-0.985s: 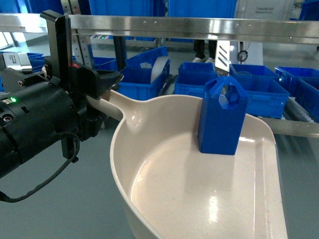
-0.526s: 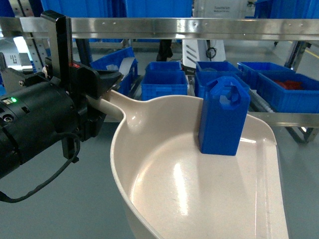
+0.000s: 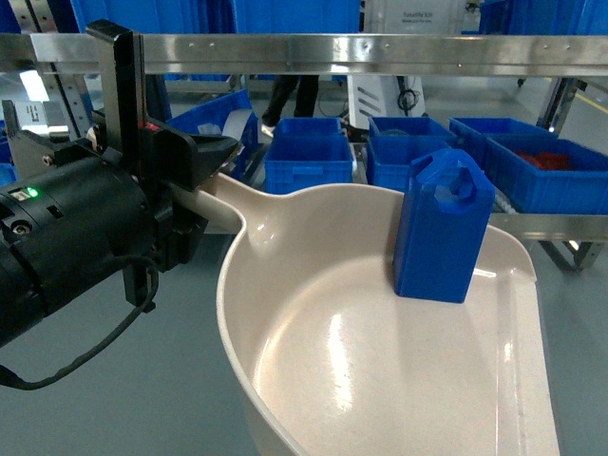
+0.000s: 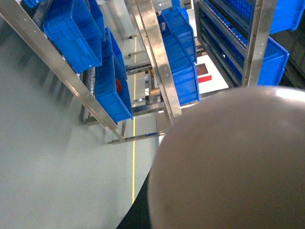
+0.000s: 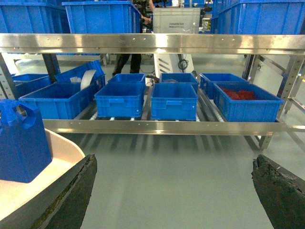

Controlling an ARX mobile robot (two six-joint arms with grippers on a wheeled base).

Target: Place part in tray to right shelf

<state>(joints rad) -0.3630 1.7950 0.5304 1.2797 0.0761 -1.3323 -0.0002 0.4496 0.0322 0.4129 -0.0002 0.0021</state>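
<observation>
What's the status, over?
Left pincer shut on cream plastic scoop tray's handle. Right pincer open, empty. Small blue plastic block upright in tray. Steel crate shelf ahead, path open.

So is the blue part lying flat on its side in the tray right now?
No, the part stands upright in the tray, its peaked top with the round hole pointing up, near the far right wall.

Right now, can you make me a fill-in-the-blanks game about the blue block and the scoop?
1. The part stands ____ inside the tray.
2. The left gripper holds the tray by its ____.
3. The right gripper is ____ and holds nothing.
4. The crates on the shelf are coloured ____.

Missing words: upright; handle; open; blue
</observation>
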